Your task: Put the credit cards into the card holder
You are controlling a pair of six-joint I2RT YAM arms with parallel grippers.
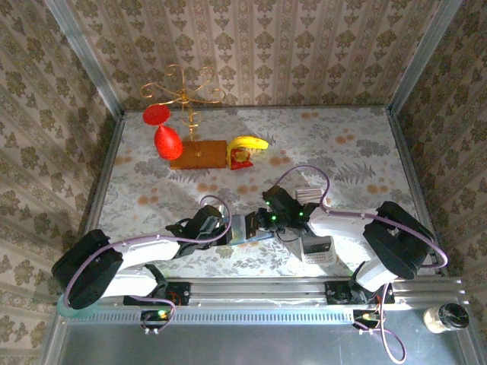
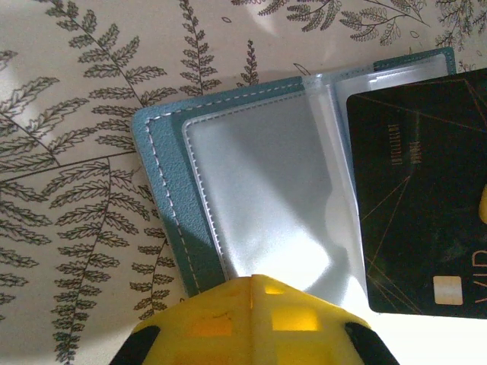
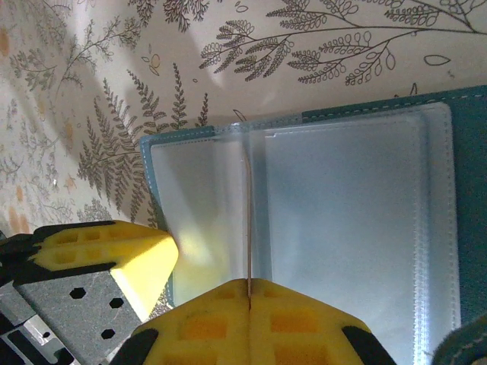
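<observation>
The left claw [image 2: 251, 300] is closed, its yellow tips together over the left edge of the open teal-blue folding card holder [image 2: 163, 175]. Whether it pinches a clear sleeve there cannot be told. The right claw [image 3: 249, 300] is clamped on a thin black credit card [image 2: 418, 198] with fine gold lines. In the right wrist view the card stands edge-on above the fold of the card holder; in the left wrist view it overlaps the holder's right page.

The card holder lies flat and open on the table [image 1: 152, 182], between the two claws. The table wears a pale cloth printed with grey fern fronds and orange-brown blotches.

Just right of the card holder sits a long white plastic tray [image 1: 318, 251]. Well behind the card holder stand a gold wire stand [image 1: 183, 95] on a wooden block [image 1: 199, 156], two red ornaments [image 1: 167, 141] and a yellow banana [image 1: 249, 143].

Walls [image 1: 289, 53] papered in beige damask close in three sides, with metal posts at the corners. Nearer than the card holder, a grey metal rail [image 1: 251, 287] carries the arm bases.
</observation>
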